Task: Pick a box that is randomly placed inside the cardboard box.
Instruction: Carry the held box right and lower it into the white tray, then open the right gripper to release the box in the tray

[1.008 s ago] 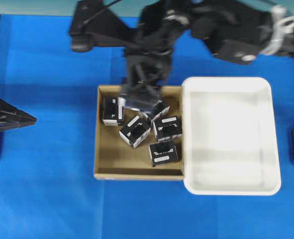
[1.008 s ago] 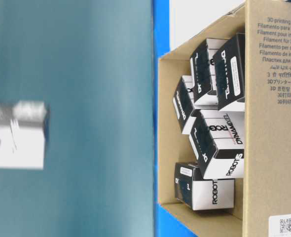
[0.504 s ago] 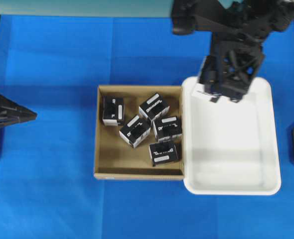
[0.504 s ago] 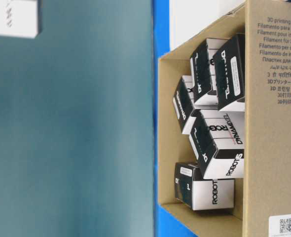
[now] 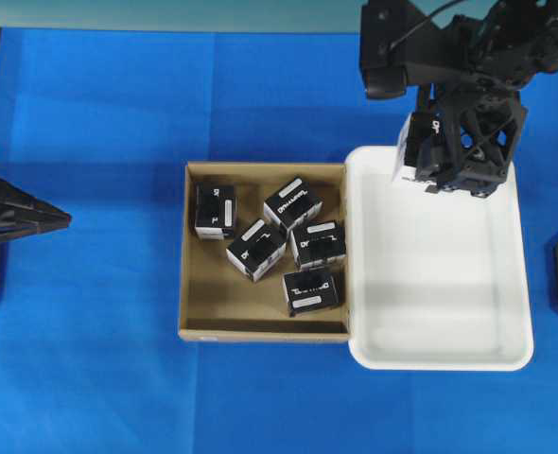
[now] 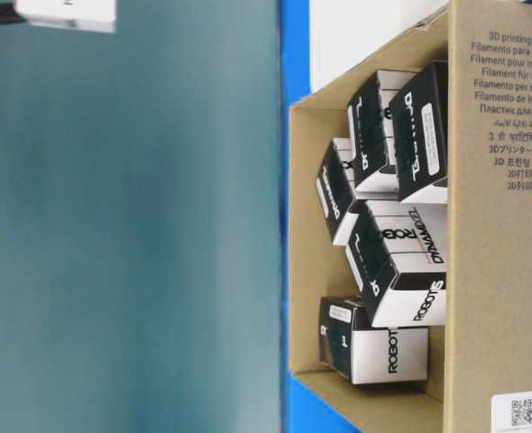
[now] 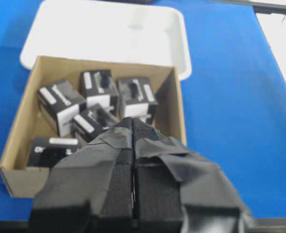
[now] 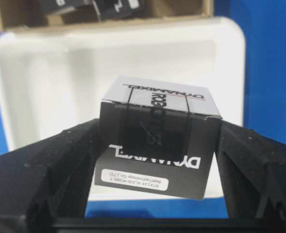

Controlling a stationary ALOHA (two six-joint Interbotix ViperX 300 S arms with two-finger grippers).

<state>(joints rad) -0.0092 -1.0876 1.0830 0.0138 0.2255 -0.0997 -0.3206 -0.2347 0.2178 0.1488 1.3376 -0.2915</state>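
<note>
Your right pincer (image 8: 155, 145) grips a box (image 8: 157, 145) between its fingers, held above the white tray's (image 5: 506, 312) far end; your left pincer (image 7: 133, 160) is clenched empty, near the cardboard box (image 5: 199, 284); five boxes lie inside it.

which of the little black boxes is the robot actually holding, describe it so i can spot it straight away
Find the white tray right of the cardboard box in the overhead view. Above its far left corner, the right gripper clamps one small black box. It alone is lifted, outside the cardboard box; the other five lie inside.
</note>
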